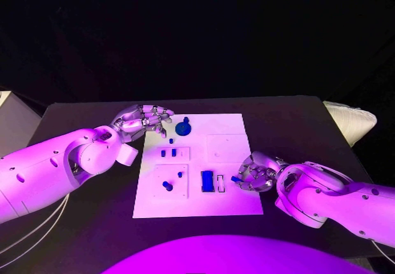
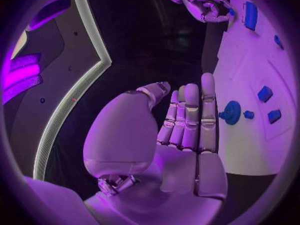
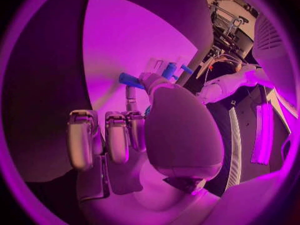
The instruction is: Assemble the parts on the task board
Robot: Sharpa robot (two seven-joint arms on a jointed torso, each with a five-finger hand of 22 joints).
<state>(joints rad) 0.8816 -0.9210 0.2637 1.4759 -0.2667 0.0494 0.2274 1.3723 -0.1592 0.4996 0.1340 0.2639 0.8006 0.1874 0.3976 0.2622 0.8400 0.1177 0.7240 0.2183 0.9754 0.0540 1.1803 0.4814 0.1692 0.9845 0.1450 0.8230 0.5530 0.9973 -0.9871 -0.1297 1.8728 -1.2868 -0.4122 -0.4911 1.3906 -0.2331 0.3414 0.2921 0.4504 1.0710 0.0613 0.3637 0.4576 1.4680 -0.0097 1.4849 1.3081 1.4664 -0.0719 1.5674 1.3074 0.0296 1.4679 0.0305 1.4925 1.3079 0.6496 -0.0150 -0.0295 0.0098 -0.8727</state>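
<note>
The right hand (image 1: pixel 257 173) sits at the white board's (image 1: pixel 234 205) right edge, a small blue piece (image 1: pixel 236 178) pinched at its fingertips beside the long blue block (image 1: pixel 208 181). The left hand (image 1: pixel 145 120) hovers at the board's far left corner; its wrist view shows straight, spread fingers (image 2: pixel 190 116) holding nothing near the round blue piece (image 2: pixel 231 112).

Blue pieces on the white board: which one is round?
The disc-shaped blue piece at the board's far edge, just beside the left hand; the others look blocky or small.
</note>
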